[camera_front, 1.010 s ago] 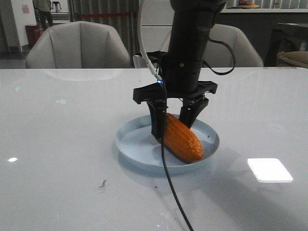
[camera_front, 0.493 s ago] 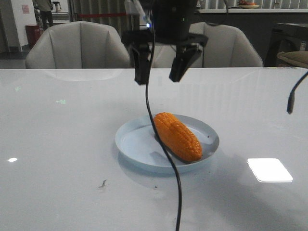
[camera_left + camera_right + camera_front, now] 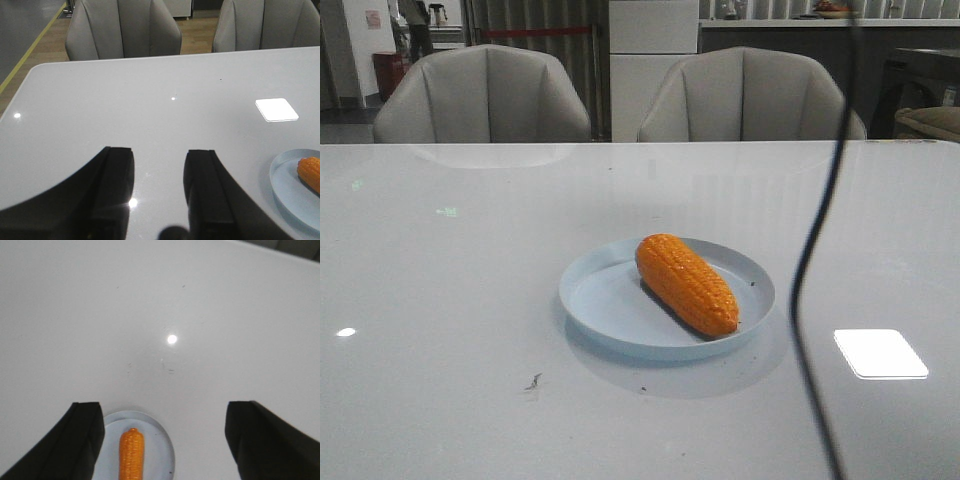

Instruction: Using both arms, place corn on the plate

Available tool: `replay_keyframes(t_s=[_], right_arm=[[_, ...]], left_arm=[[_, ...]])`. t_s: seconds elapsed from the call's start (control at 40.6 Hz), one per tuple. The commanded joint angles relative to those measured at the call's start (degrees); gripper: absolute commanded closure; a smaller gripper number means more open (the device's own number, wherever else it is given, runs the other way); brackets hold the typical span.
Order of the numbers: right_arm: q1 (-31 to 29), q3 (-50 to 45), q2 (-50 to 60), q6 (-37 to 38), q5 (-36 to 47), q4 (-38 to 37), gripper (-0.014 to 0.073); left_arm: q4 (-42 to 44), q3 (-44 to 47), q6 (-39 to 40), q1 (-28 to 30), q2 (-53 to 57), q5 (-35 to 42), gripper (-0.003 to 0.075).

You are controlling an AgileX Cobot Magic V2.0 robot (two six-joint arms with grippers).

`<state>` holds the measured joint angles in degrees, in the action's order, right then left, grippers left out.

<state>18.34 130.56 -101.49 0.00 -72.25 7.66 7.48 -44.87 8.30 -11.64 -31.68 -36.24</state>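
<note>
The orange corn [image 3: 686,283] lies on its side in the pale blue plate [image 3: 602,296] at the middle of the white table. Neither gripper shows in the front view; only a black cable [image 3: 815,260] hangs at the right. In the right wrist view my right gripper [image 3: 165,412] is wide open and empty, high above the plate [image 3: 160,445] and the corn [image 3: 131,455]. In the left wrist view my left gripper [image 3: 159,156] is open and empty over bare table, with the plate's rim [image 3: 281,185] and the corn's end [image 3: 311,172] off to one side.
Two grey chairs [image 3: 485,95] [image 3: 750,95] stand behind the table's far edge. A bright window reflection [image 3: 880,353] lies on the table to the right of the plate. A small dark speck [image 3: 534,381] sits in front of the plate, to its left.
The gripper that was shut around the corn let it go, rose straight up and left the front view. The corn stays on the plate. The cable now hangs further right.
</note>
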Motion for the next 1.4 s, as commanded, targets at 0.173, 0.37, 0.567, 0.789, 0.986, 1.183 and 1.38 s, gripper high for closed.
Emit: replay_keyframes(t_s=[0.173,0.37,0.567,0.789,0.986,1.183,1.38], right_arm=[[-8.7,-21.1,20.9,-0.8,3.9,-2.2,-0.0012],[-12.6,-49.3,36.7,-0.8,16.9,-2.2,-0.0012],[-13.3,-75.1,50.5,0.9,21.7,-2.2,-0.0012],[-13.3,-82.3,57.9,3.4,24.8,-2.2,-0.0012],[-13.3,-82.3,58.6,3.4,24.5,-2.4,-0.0012],[-13.3,-82.3,58.6,3.4,24.5,-2.4,-0.0012],[-13.3,-82.3,58.6,3.4,24.5,-2.4,-0.0012]], left_arm=[[-0.2,-1.6,0.6,0.2,-6.1,4.4,0.0389],[-0.2,-1.6,0.6,0.2,-10.1,4.4,0.0389],[-0.2,-1.6,0.6,0.2,-12.5,4.5,0.0389],[-0.2,-1.6,0.6,0.2,-12.6,4.5,0.0389],[-0.2,-1.6,0.6,0.2,-12.6,4.5,0.0391],[-0.4,-1.6,0.6,0.2,-12.6,4.5,0.0493],[-0.4,-1.6,0.6,0.2,-12.6,4.5,0.0631]])
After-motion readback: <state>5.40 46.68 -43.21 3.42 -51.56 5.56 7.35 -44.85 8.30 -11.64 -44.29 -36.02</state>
